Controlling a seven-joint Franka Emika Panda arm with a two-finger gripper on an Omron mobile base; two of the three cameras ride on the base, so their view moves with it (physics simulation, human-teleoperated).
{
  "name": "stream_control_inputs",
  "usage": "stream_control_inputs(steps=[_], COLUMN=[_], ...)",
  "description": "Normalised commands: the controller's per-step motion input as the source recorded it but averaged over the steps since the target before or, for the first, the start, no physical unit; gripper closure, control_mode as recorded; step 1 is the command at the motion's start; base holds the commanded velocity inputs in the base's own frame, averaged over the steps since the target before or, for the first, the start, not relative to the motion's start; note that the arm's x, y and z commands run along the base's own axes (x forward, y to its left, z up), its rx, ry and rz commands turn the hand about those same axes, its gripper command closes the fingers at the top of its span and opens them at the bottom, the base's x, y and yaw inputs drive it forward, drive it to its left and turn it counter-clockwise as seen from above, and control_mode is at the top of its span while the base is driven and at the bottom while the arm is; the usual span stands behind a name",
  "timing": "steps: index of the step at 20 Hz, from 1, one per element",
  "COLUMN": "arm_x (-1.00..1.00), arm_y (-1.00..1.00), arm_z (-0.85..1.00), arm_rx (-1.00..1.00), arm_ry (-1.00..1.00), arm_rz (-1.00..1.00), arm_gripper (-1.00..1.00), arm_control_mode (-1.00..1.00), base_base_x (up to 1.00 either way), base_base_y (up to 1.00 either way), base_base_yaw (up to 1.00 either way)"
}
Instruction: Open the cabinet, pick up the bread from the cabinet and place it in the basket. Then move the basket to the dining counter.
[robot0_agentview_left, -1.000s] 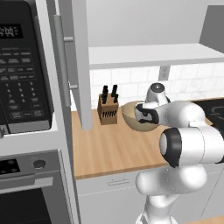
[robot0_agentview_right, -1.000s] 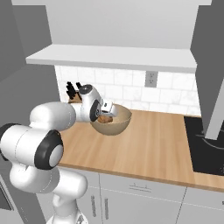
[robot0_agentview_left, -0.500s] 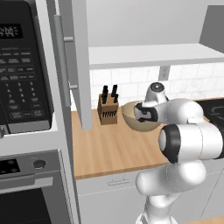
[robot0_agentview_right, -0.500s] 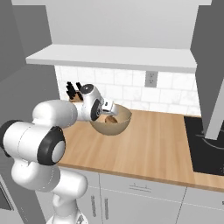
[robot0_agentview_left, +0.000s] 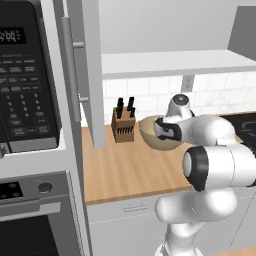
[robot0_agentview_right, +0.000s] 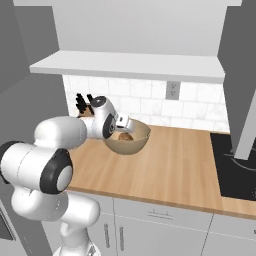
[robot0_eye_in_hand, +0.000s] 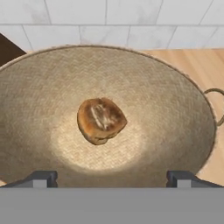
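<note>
The robot's white arm reaches over a wooden worktop backed by white tile, its gripper (robot0_eye_in_hand: 112, 179) poised just above the basket (robot0_eye_in_hand: 39, 96) with the 2 dark fingertips (robot0_eye_in_hand: 41, 178) spread wide apart and nothing between them. The bread (robot0_eye_in_hand: 101, 120), a small golden-brown bun, lies loose on the woven bottom of the basket near its middle, clear of both fingertips. In the right base view the tan basket (robot0_agentview_right: 134, 145) sits on the worktop (robot0_agentview_right: 170, 170) near the tiled wall, with the arm's hand at its left rim and the bun (robot0_agentview_right: 126, 136) just visible inside. In the left base view the same basket (robot0_agentview_left: 148, 134) stands just right of a wooden knife block (robot0_agentview_left: 124, 126), largely hidden behind the arm's wrist. The light grey cabinet door (robot0_agentview_left: 87, 70) with its vertical bar handle stands swung open at the left, edge-on to the camera, beside the black microwave (robot0_agentview_left: 27, 85) and oven column. A dark cooktop (robot0_agentview_right: 234, 165) lies at the right end of the worktop, well apart from the basket.
</note>
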Motion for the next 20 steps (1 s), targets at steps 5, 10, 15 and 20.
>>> stream_control_inputs(steps=[5,10,15,20], arm_x=[-0.48,-0.06,-0.01,-0.12], arm_y=[0.0,-0.06,-0.14,-0.1], arm_z=[0.01,0.24,0.25,0.1], arm_rx=[0.01,0.12,0.11,0.04], arm_ry=[0.0,0.0,0.01,0.01], arm_rz=[-0.02,-0.1,-0.14,-0.19], arm_gripper=[-1.0,-1.0,-1.0,-1.0], arm_control_mode=[-1.0,-1.0,-1.0,-1.0], base_base_x=[0.0,0.0,0.0,0.0], base_base_y=[0.0,0.0,0.0,0.0], base_base_yaw=[0.0,0.0,0.0,0.0])
